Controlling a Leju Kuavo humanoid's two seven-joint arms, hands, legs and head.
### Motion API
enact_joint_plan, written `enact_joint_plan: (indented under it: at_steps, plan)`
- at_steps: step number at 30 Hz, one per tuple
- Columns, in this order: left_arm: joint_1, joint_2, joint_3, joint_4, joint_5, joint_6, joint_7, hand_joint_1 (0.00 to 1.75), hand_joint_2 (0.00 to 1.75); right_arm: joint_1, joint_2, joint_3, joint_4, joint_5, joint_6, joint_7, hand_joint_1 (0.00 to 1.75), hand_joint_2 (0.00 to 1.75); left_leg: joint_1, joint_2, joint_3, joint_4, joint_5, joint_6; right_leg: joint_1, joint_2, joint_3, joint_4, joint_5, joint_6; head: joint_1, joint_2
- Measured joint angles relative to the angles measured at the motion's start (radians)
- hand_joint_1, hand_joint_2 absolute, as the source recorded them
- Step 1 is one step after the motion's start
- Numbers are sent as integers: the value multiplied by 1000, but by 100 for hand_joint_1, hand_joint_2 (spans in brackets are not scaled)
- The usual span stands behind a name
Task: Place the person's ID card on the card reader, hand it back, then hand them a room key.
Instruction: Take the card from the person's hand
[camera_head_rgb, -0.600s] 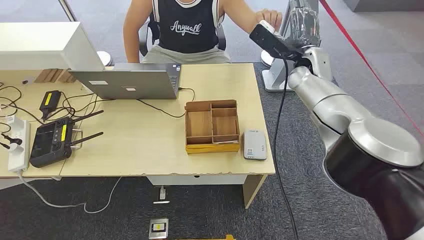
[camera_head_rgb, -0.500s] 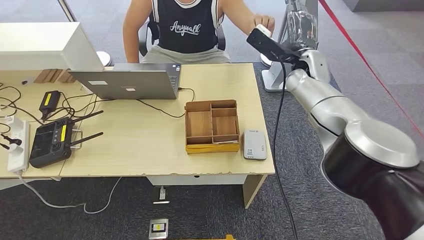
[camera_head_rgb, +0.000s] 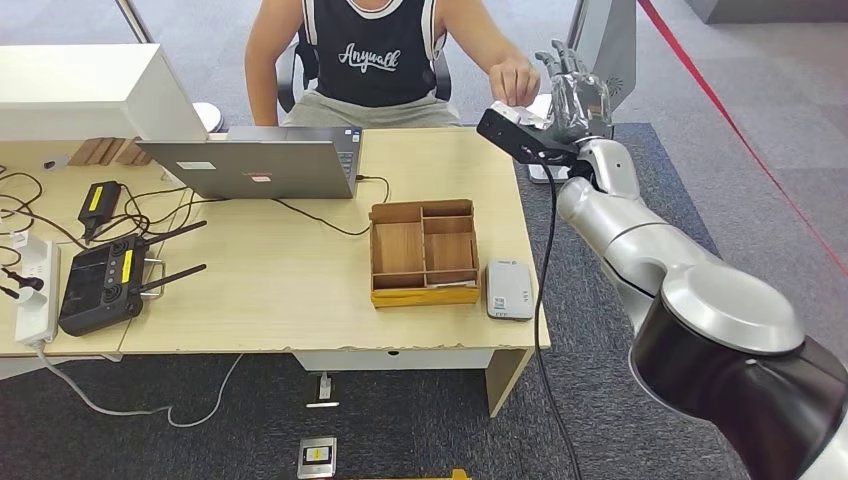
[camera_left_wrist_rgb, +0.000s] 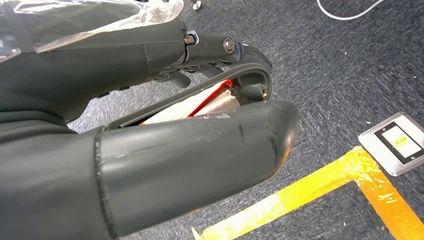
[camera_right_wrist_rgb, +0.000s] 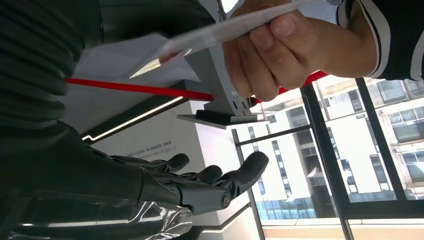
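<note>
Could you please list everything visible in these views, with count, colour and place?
Table: one, pale wood, centre.
Laptop: one, grey, table's far side.
Tray: one, brown wood with compartments, table's right part.
Card reader: one, light grey, right of the tray.
Controller: one, black, table's left.
Power strip: one, white, left edge.
Cables: several, black and white, across the table.
Floor tape: orange, on grey carpet.
Floor socket: one, silver, by the tape.
Card: one, pale, held in the person's hand.
Person: one, black top, seated behind the table.
Right hand: fingers spread, raised near the card.
Left hand: dark grey, above the carpet.
</note>
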Motion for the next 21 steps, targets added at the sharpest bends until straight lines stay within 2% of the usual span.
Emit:
enact_joint_plan:
  at_steps: [21]
  plan:
    - [-2, 4, 1, 0, -6, -4, -1, 0, 0, 10, 1, 23, 8, -40, 0, -26, 175, 175, 0, 0, 0, 0, 0, 0, 0, 0, 0, 0, 0, 0, 0, 0]
